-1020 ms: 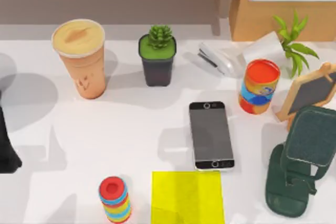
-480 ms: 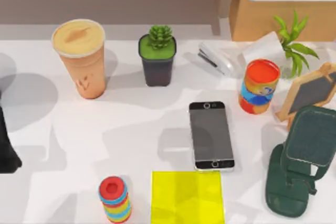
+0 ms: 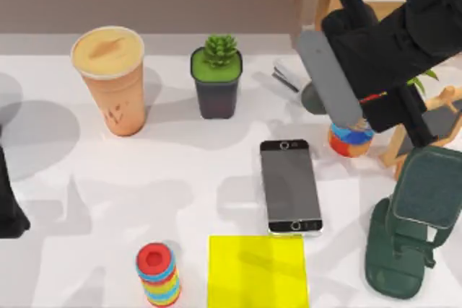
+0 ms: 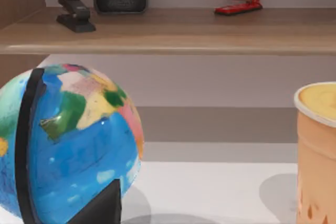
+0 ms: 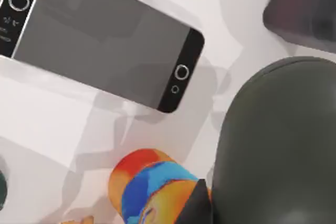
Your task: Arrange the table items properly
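Left arm [image 3: 9, 207]: parked at the table's [image 3: 180, 171] left edge in the top view. Jaw state cannot be told. Its wrist camera looks past a globe [image 4: 68, 145] towards the drink cup [image 4: 317, 150].

Drink cup [image 3: 110, 77]: upright, foamy top up, at the back left of the table. It is well apart from the right gripper, far off to its left, and nothing touches it.

Succulent [image 3: 216, 81]: black pot, upright, between the cup and the right gripper.

Yellow square [image 3: 258, 272]: flat at the front edge, just in front of the phone's near end.

Smartphone [image 3: 290, 187]: flat, screen up, long axis running front to back. It lies just in front of the right gripper and slightly to its left, and I see no contact. On the right wrist view, the phone [image 5: 105, 51] lies on the bare table beside the can.

Right gripper [image 3: 339, 91]: over the back right of the table, on the black arm reaching in from the upper right. I cannot tell whether the jaws are open or closed, or whether they hold anything.

Colourful can [image 3: 350, 142]: directly beneath the right gripper, with its top hidden from above. On the right wrist view the can [image 5: 152, 187] stands upright, close under the camera.
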`<move>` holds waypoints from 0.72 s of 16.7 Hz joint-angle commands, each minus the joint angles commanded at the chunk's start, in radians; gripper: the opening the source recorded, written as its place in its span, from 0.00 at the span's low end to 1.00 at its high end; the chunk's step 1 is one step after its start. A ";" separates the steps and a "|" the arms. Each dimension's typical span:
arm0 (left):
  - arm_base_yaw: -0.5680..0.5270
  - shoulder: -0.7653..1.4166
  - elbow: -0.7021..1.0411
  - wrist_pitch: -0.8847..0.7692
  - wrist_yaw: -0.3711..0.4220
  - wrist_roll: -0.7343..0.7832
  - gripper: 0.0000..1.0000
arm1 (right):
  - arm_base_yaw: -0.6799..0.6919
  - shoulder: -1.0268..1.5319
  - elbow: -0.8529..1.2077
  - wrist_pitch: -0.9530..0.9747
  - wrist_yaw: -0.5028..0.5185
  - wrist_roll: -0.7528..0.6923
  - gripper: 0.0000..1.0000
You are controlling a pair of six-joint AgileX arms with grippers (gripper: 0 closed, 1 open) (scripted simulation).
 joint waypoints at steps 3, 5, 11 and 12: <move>0.000 0.000 0.000 0.000 0.000 0.000 1.00 | 0.170 0.139 -0.021 -0.015 0.012 -0.263 0.00; 0.000 0.000 0.000 0.000 0.000 0.000 1.00 | 0.264 0.234 -0.039 -0.026 0.036 -0.409 0.00; 0.000 0.000 0.000 0.000 0.000 0.000 1.00 | 0.427 0.383 -0.071 -0.032 0.108 -0.635 0.00; 0.000 0.000 0.000 0.000 0.000 0.000 1.00 | 0.429 0.385 -0.071 -0.032 0.109 -0.637 0.00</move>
